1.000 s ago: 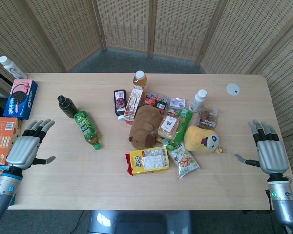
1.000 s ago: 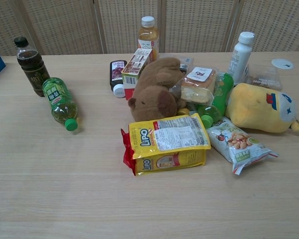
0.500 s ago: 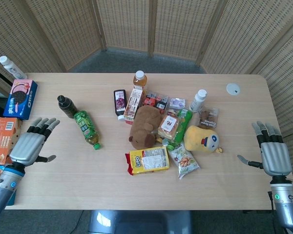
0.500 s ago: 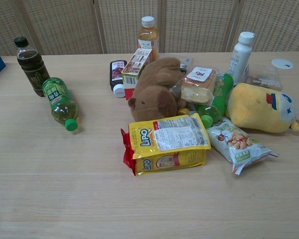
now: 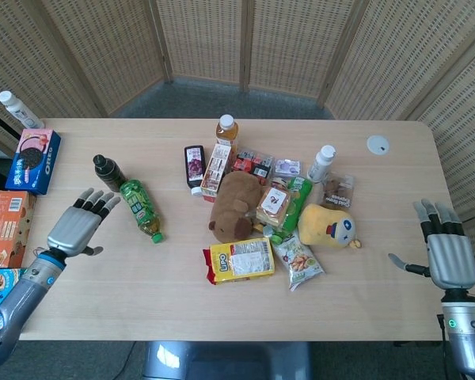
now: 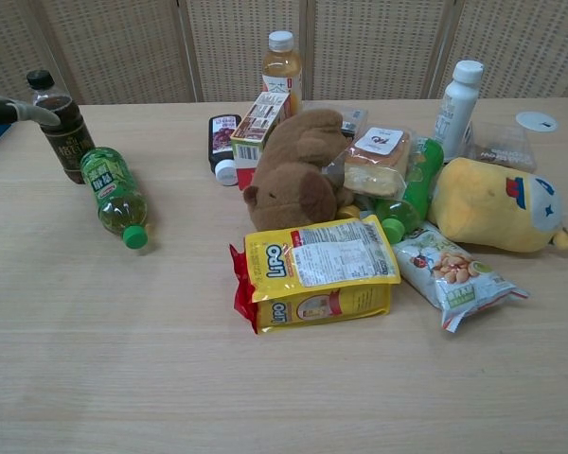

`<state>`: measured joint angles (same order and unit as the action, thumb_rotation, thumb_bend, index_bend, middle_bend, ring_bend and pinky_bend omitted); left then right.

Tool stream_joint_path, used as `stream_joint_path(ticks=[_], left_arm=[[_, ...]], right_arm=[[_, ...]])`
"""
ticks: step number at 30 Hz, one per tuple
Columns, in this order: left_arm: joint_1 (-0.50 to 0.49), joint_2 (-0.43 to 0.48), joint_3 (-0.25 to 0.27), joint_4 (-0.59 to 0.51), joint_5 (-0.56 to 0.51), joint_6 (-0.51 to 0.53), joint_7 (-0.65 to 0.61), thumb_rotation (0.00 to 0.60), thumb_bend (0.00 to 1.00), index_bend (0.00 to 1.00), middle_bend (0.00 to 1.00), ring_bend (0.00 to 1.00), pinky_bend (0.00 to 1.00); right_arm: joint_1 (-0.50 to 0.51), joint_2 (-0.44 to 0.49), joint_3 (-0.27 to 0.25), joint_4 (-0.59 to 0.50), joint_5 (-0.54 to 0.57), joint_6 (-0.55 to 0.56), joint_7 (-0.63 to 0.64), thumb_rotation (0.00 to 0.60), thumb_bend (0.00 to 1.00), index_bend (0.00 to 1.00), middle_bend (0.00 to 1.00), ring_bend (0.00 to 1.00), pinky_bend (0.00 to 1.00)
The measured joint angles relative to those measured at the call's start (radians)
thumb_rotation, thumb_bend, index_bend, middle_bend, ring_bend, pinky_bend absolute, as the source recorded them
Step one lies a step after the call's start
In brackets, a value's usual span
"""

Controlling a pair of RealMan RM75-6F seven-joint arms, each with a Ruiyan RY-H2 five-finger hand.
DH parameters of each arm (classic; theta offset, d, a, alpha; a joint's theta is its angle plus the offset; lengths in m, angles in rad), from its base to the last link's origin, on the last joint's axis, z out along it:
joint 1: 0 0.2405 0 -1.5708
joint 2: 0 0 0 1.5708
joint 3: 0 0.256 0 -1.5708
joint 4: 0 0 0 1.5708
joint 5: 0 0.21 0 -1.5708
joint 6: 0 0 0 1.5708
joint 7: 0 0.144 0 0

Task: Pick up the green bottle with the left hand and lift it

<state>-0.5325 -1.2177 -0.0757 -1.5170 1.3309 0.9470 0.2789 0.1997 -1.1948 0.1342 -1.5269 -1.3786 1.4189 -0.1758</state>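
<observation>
The green bottle (image 5: 141, 209) lies on its side on the table, left of the pile, with its green cap toward the front; in the chest view the green bottle (image 6: 113, 194) is at the left. My left hand (image 5: 81, 225) hovers open just left of it, fingers spread, not touching. Only a fingertip of the left hand (image 6: 14, 111) shows at the chest view's left edge. My right hand (image 5: 448, 249) is open at the far right edge of the table, holding nothing.
A dark bottle (image 5: 108, 172) stands right behind the green bottle. Cookie boxes (image 5: 32, 161) line the left edge. The middle holds a brown plush (image 5: 234, 206), yellow snack bag (image 5: 240, 260), yellow plush (image 5: 328, 226), a second green bottle (image 5: 291, 208), and other snacks.
My left hand has moved right and forward toward the green bottle, and its fingertip now enters the chest view. The right hand has drifted slightly down and right. The bottle has not moved.
</observation>
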Motion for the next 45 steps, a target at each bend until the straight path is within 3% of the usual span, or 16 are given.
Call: stream_joint_path(ticks=[15, 27, 31, 35, 37, 40, 45], left_arm=[[-0.187, -0.278, -0.030, 0.409, -0.014, -0.214, -0.087, 0.600, 0.14, 0.00, 0.00, 0.00, 0.00], [-0.318, -0.483, -0.035, 0.695, 0.027, -0.308, -0.198, 0.600, 0.14, 0.02, 0.02, 0.00, 0.00], [-0.347, -0.526, -0.027, 0.752, 0.043, -0.333, -0.232, 0.600, 0.14, 0.08, 0.10, 0.08, 0.00], [-0.356, -0.545, -0.018, 0.777, 0.058, -0.333, -0.264, 0.600, 0.15, 0.23, 0.23, 0.23, 0.01], [-0.355, -0.550, -0.012, 0.791, 0.064, -0.325, -0.277, 0.600, 0.15, 0.29, 0.28, 0.31, 0.08], [-0.352, -0.559, -0.007, 0.815, 0.066, -0.320, -0.286, 0.600, 0.16, 0.37, 0.37, 0.46, 0.28], [-0.346, -0.569, -0.005, 0.849, 0.065, -0.310, -0.320, 0.600, 0.18, 0.48, 0.49, 0.59, 0.47]], right_arm=[[-0.048, 0.047, -0.003, -0.053, 0.025, 0.044, -0.046, 0.365, 0.00, 0.00, 0.03, 0.01, 0.00], [-0.068, 0.062, -0.002, -0.059, 0.042, 0.049, -0.049, 0.365, 0.00, 0.00, 0.03, 0.01, 0.00], [-0.070, 0.061, -0.001, -0.056, 0.042, 0.049, -0.046, 0.366, 0.00, 0.00, 0.03, 0.01, 0.00], [-0.074, 0.061, -0.001, -0.053, 0.042, 0.050, -0.042, 0.367, 0.00, 0.00, 0.03, 0.01, 0.00], [-0.075, 0.061, 0.000, -0.053, 0.042, 0.052, -0.041, 0.370, 0.00, 0.00, 0.03, 0.01, 0.00], [-0.077, 0.059, 0.000, -0.052, 0.041, 0.053, -0.039, 0.368, 0.00, 0.00, 0.03, 0.01, 0.00], [-0.078, 0.060, 0.002, -0.058, 0.042, 0.053, -0.044, 0.364, 0.00, 0.00, 0.03, 0.01, 0.00]])
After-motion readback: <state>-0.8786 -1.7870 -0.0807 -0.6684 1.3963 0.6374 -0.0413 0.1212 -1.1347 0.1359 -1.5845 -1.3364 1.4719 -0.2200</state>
